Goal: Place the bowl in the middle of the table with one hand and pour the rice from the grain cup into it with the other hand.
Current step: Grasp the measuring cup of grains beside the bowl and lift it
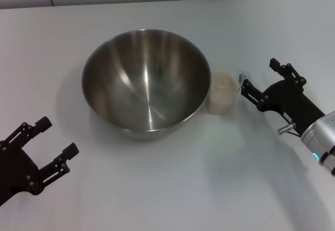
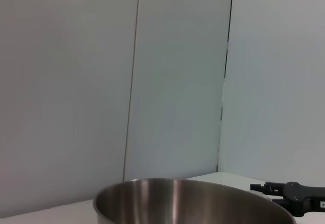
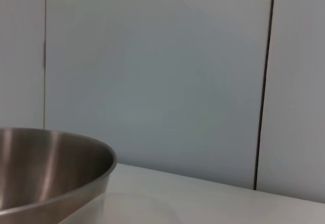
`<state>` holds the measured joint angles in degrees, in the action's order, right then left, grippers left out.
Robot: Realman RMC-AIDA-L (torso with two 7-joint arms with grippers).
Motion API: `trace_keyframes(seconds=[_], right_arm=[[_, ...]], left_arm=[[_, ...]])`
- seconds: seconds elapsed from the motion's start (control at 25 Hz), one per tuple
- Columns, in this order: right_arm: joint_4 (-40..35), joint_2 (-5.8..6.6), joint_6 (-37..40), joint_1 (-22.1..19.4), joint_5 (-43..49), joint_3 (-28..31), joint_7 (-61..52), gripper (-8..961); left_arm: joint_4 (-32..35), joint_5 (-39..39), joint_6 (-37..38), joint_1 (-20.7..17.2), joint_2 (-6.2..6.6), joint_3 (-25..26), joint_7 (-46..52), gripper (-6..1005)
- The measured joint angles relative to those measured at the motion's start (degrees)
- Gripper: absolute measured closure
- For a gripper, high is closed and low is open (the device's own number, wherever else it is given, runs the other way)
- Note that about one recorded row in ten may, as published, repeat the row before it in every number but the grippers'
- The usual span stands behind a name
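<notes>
The bowl (image 1: 146,81) sat mouth-up mid-desk (image 1: 172,189), and the grain cup (image 1: 222,92) of rice (image 1: 222,82) stood upright touching its right side. The right gripper (image 1: 257,78), jaws open, was just beside the cup; the left gripper (image 1: 48,139), jaws open, was well apart. Only the head view showed the rice.

The bowl (image 1: 144,81) is stainless steel with a brushed interior; the finish is glossy and shows vertical streaks of reflected light. Its thin rim and outer wall are equally shiny in the left wrist view (image 2: 188,201) and the right wrist view (image 3: 51,168). The grain cup (image 1: 222,93) is clear, slightly frosted plastic with smooth walls. The rice (image 1: 222,83) in it forms a matt, granular off-white surface. The table (image 1: 209,178) is a smooth, matt white top. The left gripper (image 1: 46,144) and the right gripper (image 1: 261,78) are matt black, hard-surfaced parts. The wall panels (image 2: 177,82) are smooth and matt.
</notes>
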<state>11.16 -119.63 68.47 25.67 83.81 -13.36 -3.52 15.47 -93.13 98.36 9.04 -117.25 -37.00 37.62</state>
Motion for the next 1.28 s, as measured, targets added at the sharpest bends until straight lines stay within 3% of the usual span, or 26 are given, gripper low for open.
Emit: trace_keyframes(seconds=[0.56, 1.0, 1.28], right_arm=[[0.5, -0.06, -0.7, -0.2, 0.1, 3.7, 0.0, 183], [0.5, -0.08, -1.9, 0.2, 0.3, 3.2, 0.0, 612], [0.6, -0.08, -1.9, 0.3, 0.4, 3.2, 0.0, 753]], left_arm=[[0.0, 0.1, 0.0, 0.0, 0.01, 0.2, 0.0, 181], [0.0, -0.1, 0.1, 0.0, -0.02, 0.2, -0.1, 183], [0.1, -0.4, 0.1, -0.1, -0.05, 0.1, -0.1, 183]])
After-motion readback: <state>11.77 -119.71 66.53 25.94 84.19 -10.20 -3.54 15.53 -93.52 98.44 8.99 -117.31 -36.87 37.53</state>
